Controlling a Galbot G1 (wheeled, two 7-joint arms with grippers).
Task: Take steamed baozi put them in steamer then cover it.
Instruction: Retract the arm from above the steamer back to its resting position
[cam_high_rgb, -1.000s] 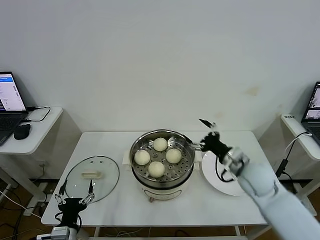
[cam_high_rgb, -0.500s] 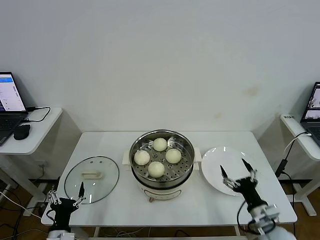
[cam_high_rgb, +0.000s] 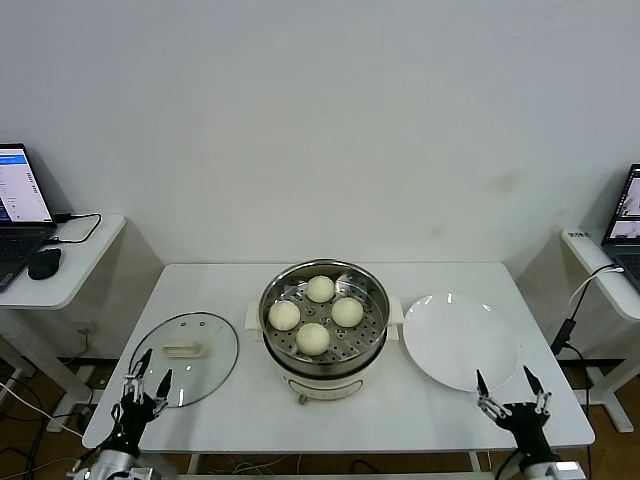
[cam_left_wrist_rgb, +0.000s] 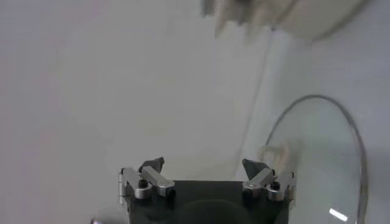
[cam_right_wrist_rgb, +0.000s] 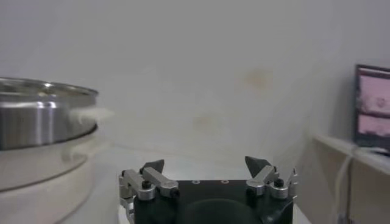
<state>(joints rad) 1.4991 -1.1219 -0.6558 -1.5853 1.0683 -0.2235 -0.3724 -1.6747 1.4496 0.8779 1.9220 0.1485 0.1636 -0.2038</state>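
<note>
Sitting in the uncovered steamer at the table's middle are four steamed baozi, well apart from both grippers. The left gripper hangs released at the near edge beside the glass lid; the right gripper, also spread, hangs beside the white plate.

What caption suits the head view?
Four buns sit in the uncovered steamer; glass lid lies beside it.
</note>
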